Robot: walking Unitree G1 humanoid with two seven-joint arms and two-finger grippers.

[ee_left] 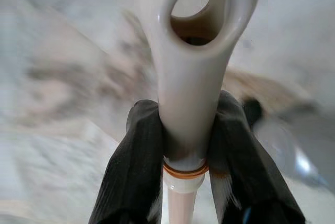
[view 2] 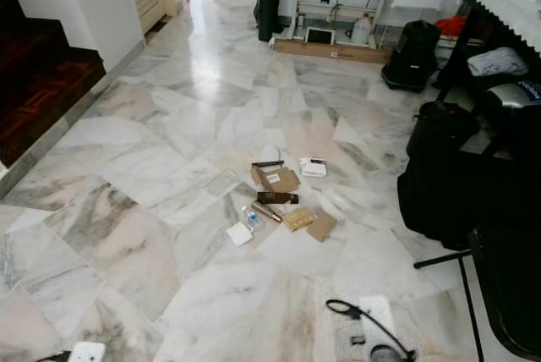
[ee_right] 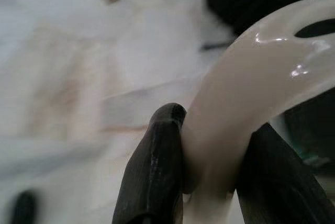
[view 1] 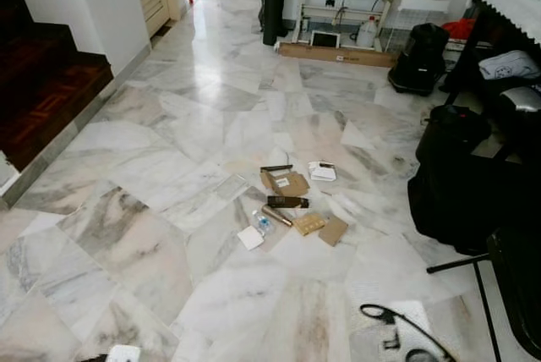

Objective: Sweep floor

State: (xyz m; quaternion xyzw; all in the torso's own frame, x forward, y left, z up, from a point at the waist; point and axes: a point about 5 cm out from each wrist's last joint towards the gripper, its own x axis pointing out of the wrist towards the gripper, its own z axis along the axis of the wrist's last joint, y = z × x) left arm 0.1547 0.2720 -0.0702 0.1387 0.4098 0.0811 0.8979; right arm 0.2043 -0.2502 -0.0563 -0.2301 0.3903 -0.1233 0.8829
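A scatter of litter (view 1: pixel 292 201) lies on the marble floor (view 1: pixel 169 167) near the middle of the head view, a little toward 5 o'clock from centre: brown cardboard pieces (view 1: pixel 287 182), a flat cardboard square (view 1: pixel 333 230), a dark slim box (view 1: pixel 287 202), a small plastic bottle (view 1: pixel 263 223), a white square of paper (view 1: pixel 250 238) and a white packet (view 1: pixel 322 171) at the 1 o'clock edge of the pile. In the left wrist view the left hand (ee_left: pixel 186 156) is clenched around a cream plastic handle (ee_left: pixel 193 62) with a hanging hole at its end and an orange ring just below the grip; both black fingers (ee_left: pixel 138 166) press against its sides. In the right wrist view the right hand (ee_right: pixel 209 166) grasps a second, curved cream handle (ee_right: pixel 251 103), its fingers (ee_right: pixel 157 166) touching the handle on either side; the floor behind is blurred. At 9 o'clock dark wooden stairs (view 1: pixel 42 83) rise beside a white wall. At 3 o'clock stand black bags (view 1: pixel 469 176), and at 1 o'clock a black vacuum-like appliance (view 1: pixel 420 57) sits near a tabletop frame (view 1: pixel 347 7). A black cable (view 1: pixel 397 324) curls on the robot's right arm at 5 o'clock, and a white part of the left gripper shows at 7 o'clock by the bottom edge.
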